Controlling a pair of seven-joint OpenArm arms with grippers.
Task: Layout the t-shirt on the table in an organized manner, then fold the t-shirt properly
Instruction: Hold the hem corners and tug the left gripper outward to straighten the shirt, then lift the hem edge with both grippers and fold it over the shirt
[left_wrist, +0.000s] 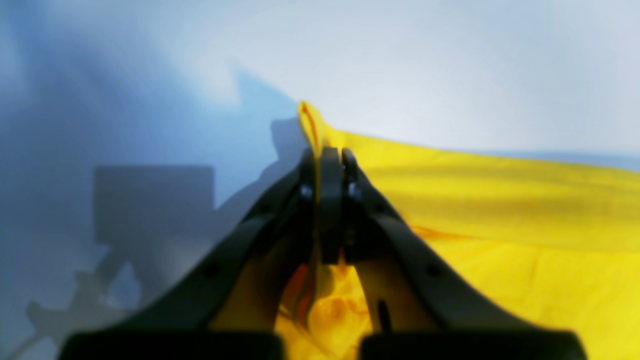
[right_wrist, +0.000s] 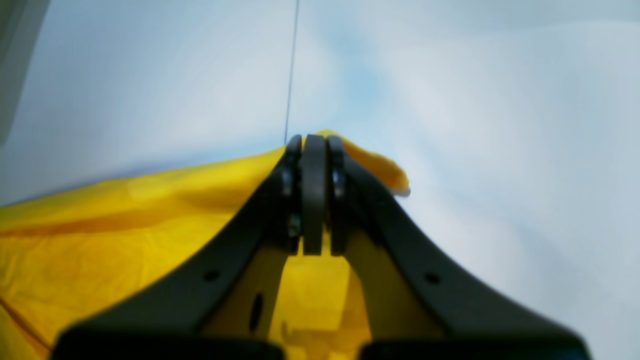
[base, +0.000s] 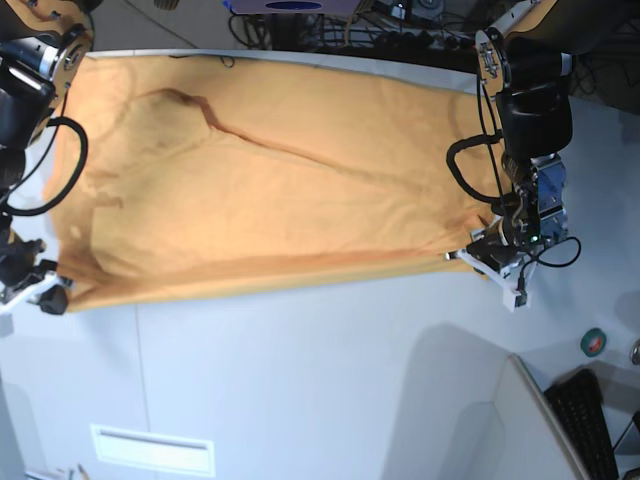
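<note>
base: overhead, far | 2 wrist views: close along jaws | shared: t-shirt (base: 270, 170) (edge)

Both arms were black-bodied with tan-orange upper housings. Left arm (base: 530, 110) carried looped black cables and a white bracket at the wrist. Both grippers, left (left_wrist: 330, 160) and right (right_wrist: 314, 147), had matte black tapered fingers with small round screw holes; tan inner panels.

one t-shirt (base: 270, 190), one table (base: 330, 380), two arms.

left arm (base: 525, 110) lowered, jaws pinched closed, right arm (base: 25, 110) likewise
</note>
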